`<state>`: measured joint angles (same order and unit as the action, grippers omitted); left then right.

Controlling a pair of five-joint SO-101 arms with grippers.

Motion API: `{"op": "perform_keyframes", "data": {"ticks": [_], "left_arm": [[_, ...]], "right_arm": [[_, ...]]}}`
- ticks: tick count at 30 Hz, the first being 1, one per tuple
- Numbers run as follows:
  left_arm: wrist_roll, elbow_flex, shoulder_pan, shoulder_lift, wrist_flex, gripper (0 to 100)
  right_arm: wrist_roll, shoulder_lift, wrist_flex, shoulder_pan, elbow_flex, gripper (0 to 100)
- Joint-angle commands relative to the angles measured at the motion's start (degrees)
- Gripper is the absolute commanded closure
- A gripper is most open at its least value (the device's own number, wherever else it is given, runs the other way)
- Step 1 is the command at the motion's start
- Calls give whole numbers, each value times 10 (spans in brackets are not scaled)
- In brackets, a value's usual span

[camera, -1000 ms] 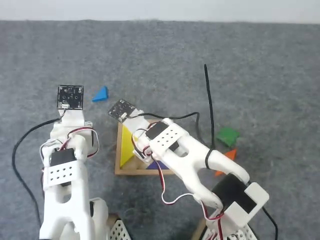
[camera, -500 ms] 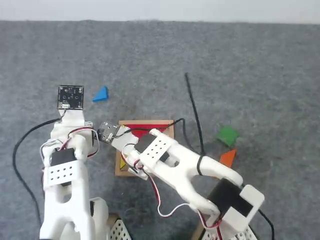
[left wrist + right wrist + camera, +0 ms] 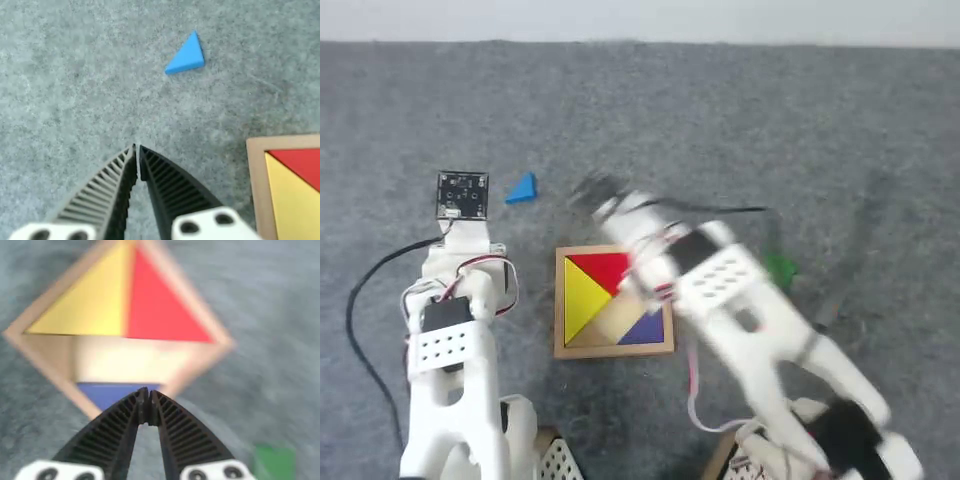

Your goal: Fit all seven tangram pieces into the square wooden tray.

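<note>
Your left hand [image 3: 136, 149], closed and empty, sits nearest the blue triangle [image 3: 522, 188], upper left of the high view; your right hand [image 3: 145, 397], also closed, is by the tray [image 3: 613, 349]

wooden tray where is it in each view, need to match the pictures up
High view: the wooden tray lies mid-table between the two arms.
Left wrist view: one corner of the tray pokes in at the frame edge, away from the blue triangle.
Right wrist view: the tray sits as a diamond just beyond the arm's shut fingers.
Shared landmark: the yellow triangle touching the red triangle inside it.
</note>
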<state>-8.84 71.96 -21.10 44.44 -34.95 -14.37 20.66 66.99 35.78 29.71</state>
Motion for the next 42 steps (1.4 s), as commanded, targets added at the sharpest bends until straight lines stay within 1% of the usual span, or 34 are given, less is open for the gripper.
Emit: {"op": "perform_keyframes", "data": {"ticks": [1, 4, 6, 8, 10, 13, 15, 21, 25, 28, 33, 35, 40, 42], "left_arm": [[7, -6, -2, 4, 12, 987], [7, -6, -2, 3, 12, 987], [7, -6, -1, 2, 12, 987], [7, -6, -1, 2, 12, 987], [7, -6, -1, 1, 12, 987], [7, -6, -1, 1, 12, 987], [7, -6, -1, 0, 12, 987], [6, -6, -1, 0, 12, 987], [6, -6, -1, 0, 12, 987], [6, -5, -1, 0, 12, 987], [6, -5, -1, 0, 12, 987], [6, -5, -1, 0, 12, 987], [6, -5, -1, 0, 12, 987], [6, -5, -1, 0, 12, 987]], "right_arm": [[-35, 114, 57, -94, -2, 990], [-92, 151, 89, -162, 21, 988], [-109, 154, 79, -214, 50, 975], [-115, 145, 50, -255, 85, 909], [-153, 124, 25, -278, 115, 824], [-259, 75, 0, -284, 144, 725], [-308, 37, -19, -287, 145, 692], [-382, -87, -57, -296, 92, 684], [-403, -175, -58, -305, 34, 684], [-418, -233, -58, -330, -16, 685], [-421, -311, -54, -362, -80, 696], [-421, -330, -53, -360, -91, 750], [-419, -339, -53, -360, -105, 947], [-418, -339, -53, -363, -113, 996]]}}
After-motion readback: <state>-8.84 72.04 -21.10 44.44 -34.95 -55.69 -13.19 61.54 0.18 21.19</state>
